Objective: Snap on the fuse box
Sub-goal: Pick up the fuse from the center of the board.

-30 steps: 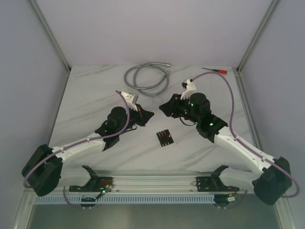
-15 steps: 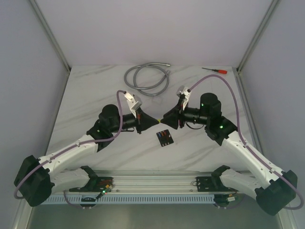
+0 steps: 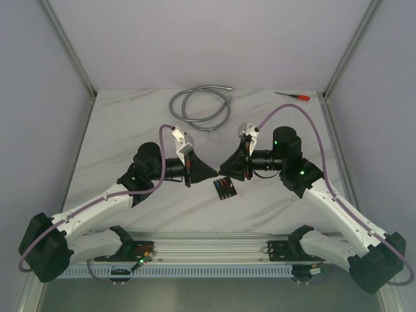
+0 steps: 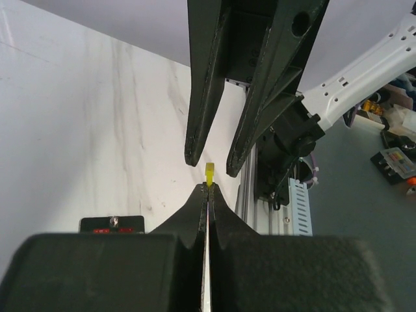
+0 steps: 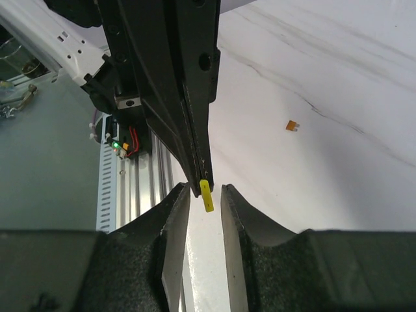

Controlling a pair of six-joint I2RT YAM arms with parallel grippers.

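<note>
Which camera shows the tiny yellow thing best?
The right wrist view: the yellow fuse shows its long side there, pinched by the left gripper, between the open fingers of the right gripper. The left wrist view shows only its end poking out. From the top it is too small to see.

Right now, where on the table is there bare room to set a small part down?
Bare marble left of the hose, out to the table's left edge, and between the fuse box and the front rail. Crowded mid-table, where the left end effector and right end effector meet by the fuse box.
</note>
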